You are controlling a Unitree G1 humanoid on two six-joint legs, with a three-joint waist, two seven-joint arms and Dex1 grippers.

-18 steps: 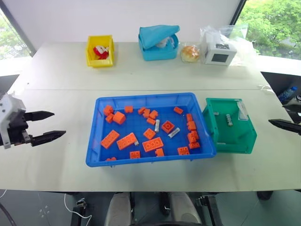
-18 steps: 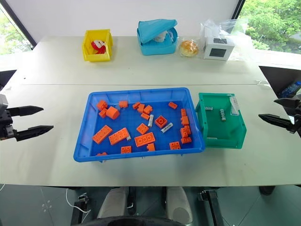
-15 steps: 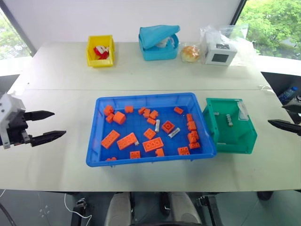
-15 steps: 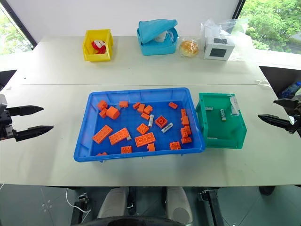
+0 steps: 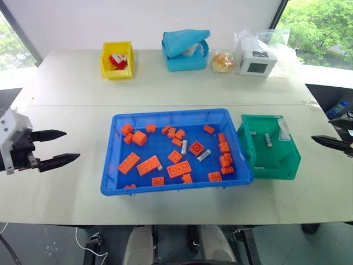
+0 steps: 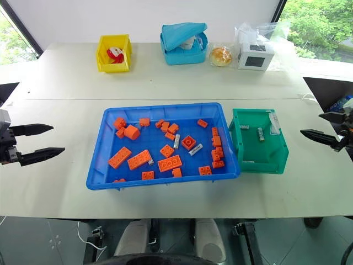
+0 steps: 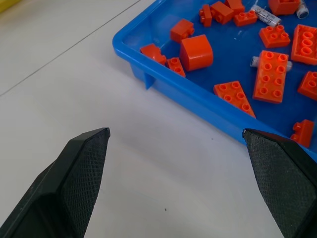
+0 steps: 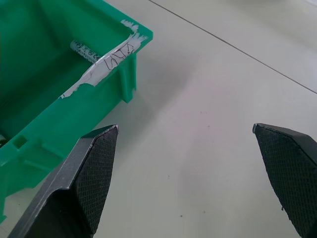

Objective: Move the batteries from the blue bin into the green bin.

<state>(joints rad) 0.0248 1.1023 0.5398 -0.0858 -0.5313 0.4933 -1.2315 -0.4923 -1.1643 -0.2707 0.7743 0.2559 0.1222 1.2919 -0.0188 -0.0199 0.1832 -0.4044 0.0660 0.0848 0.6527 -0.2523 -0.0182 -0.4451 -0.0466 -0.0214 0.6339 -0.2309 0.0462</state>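
Surface (image 5: 71,88): pale, matt, flat; we find it carrying every item noted below.
Blue bin (image 5: 113,149): largest container, a shallow rimmed tray of rigid glossy plastic at centre. Orange bricks (image 5: 179,169) lie scattered across its floor.
Green bin (image 5: 276,170): small, deep, teal plastic, touching the blue bin's right wall. A torn paper label sits on its rim, seen in the right wrist view.
Left pincer (image 5: 55,148): wide, empty, held above the surface well left of the blue bin.
Right pincer (image 6: 325,128): wide, empty, just right of the green bin.
Batteries (image 5: 204,155): at least two lie among the bricks near the blue bin's middle; others already rest in the green bin.
Handling: we judge them light, stiff, smooth and prone to roll. Take hold across the middle of the barrel, fingers either side, clear of neighbouring bricks.
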